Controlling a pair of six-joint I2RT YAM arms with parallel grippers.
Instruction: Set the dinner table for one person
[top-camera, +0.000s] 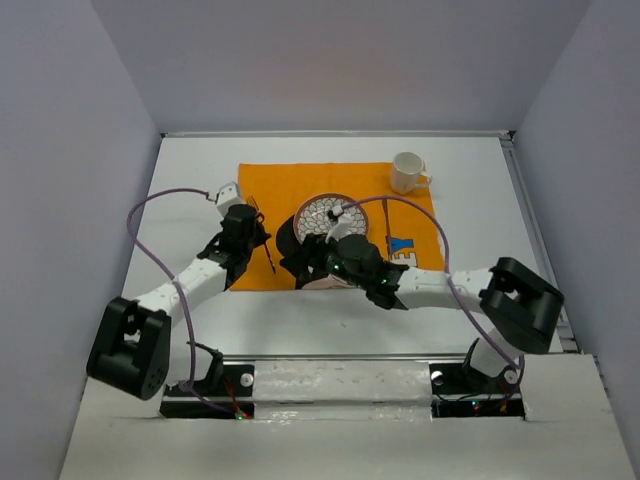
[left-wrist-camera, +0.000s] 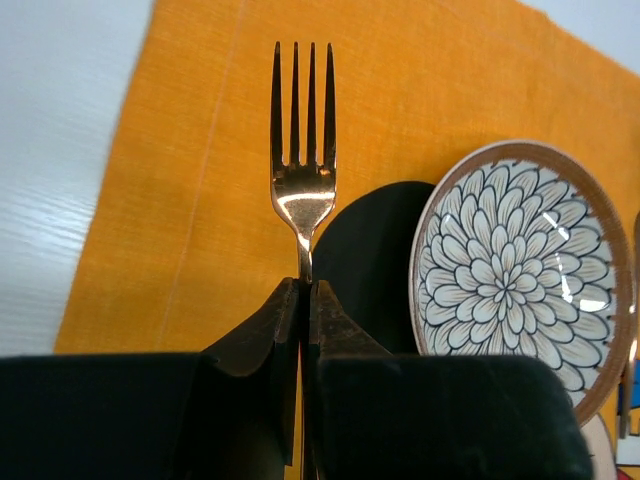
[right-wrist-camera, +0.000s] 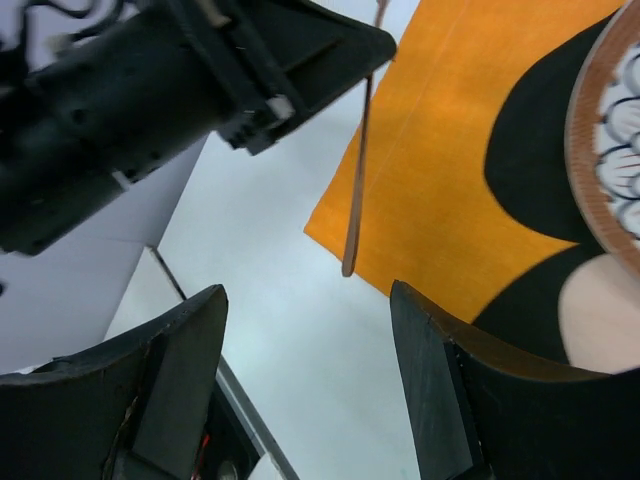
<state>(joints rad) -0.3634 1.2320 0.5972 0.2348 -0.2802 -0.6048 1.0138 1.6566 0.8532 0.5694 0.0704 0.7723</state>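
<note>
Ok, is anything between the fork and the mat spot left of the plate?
Nothing lies on that strip of mat. The left gripper holds the fork over it; only the open right gripper is close, facing the fork's handle from the plate side.

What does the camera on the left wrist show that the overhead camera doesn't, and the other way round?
Only the left wrist view shows the copper-coloured fork up close, with its four prongs clear and its handle pinched between the fingers of the left gripper. Only the overhead view shows the white cup, the right arm and the whole white table. Both views show the orange mat and the flower-patterned plate.
</note>
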